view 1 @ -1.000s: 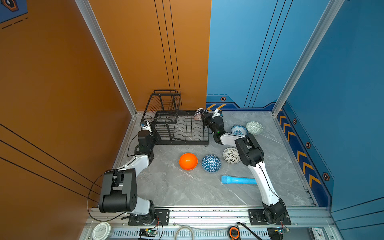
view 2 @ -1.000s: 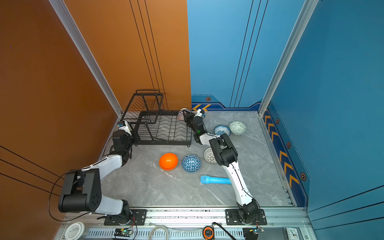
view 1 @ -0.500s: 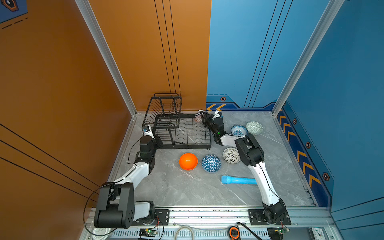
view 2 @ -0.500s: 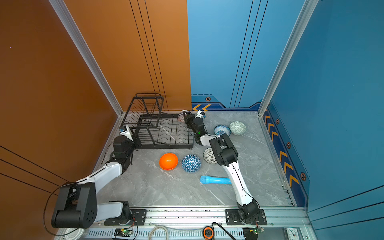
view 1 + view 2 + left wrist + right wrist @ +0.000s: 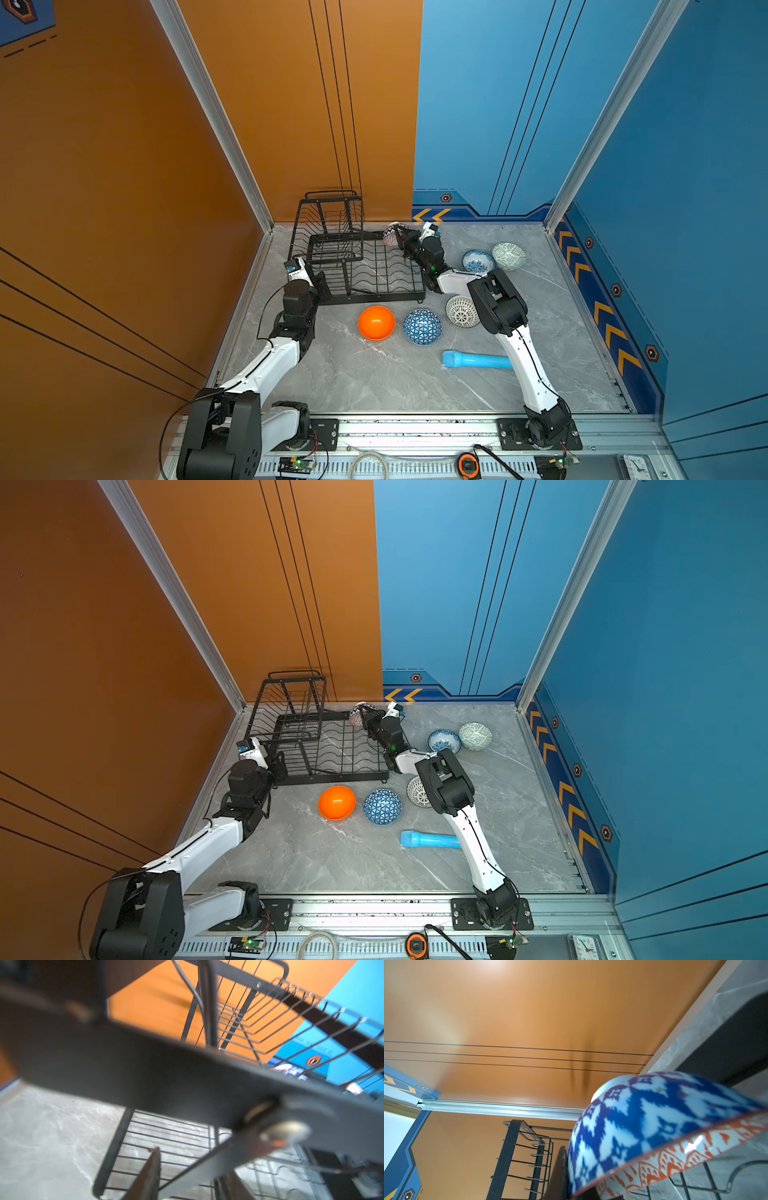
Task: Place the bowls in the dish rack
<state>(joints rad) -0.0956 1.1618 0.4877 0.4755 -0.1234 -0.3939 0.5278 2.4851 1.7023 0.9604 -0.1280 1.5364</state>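
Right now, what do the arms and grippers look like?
Both arms: white links, black joint housings. Left arm carries a loose black cable loop; right arm has a thin black cable along its link and a green light near the wrist. Left gripper and right gripper are black, each with a white camera block bearing a blue patch.

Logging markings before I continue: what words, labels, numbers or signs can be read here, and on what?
No word or number is readable.
Yellow chevrons on the blue wall band: arrows only, no text.
Orange hexagon badge on that band: symbol only.
Small white clock by the aluminium front rail: numerals too small.
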